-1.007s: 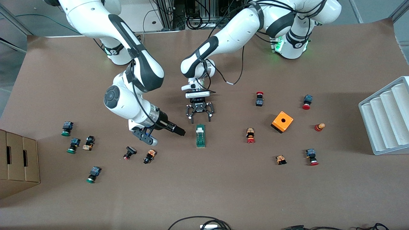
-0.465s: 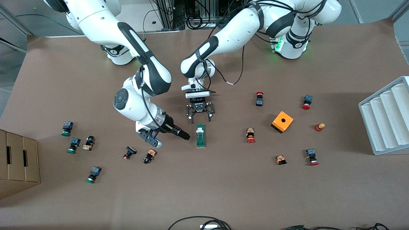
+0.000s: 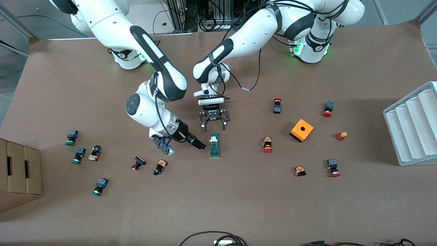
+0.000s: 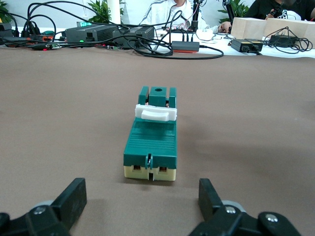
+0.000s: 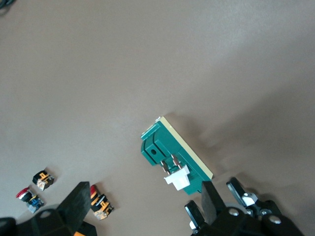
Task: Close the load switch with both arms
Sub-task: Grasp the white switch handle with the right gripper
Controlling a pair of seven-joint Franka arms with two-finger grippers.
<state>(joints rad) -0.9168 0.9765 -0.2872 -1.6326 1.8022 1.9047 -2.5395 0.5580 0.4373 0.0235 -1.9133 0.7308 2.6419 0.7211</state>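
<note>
The load switch (image 3: 214,146), a narrow green block with a white tab (image 3: 213,139), lies flat in the middle of the table. My left gripper (image 3: 215,128) hangs low just off the switch's end that faces the arms' bases. It is open, and the left wrist view shows the load switch (image 4: 151,140) ahead of the left gripper (image 4: 141,199) with nothing between the fingers. My right gripper (image 3: 201,146) points at the switch's long side from the right arm's end of the table. In the right wrist view the right gripper (image 5: 145,204) is open, close to the load switch (image 5: 172,152) and not touching it.
Small push buttons (image 3: 160,167) are scattered toward both ends of the table. An orange box (image 3: 301,130) sits toward the left arm's end, with a white ribbed tray (image 3: 413,123) at that table edge. A cardboard box (image 3: 17,171) stands at the right arm's end.
The right arm has swung in toward the load switch, bringing its gripper close to the switch's side. The left arm and the switch have not moved.
</note>
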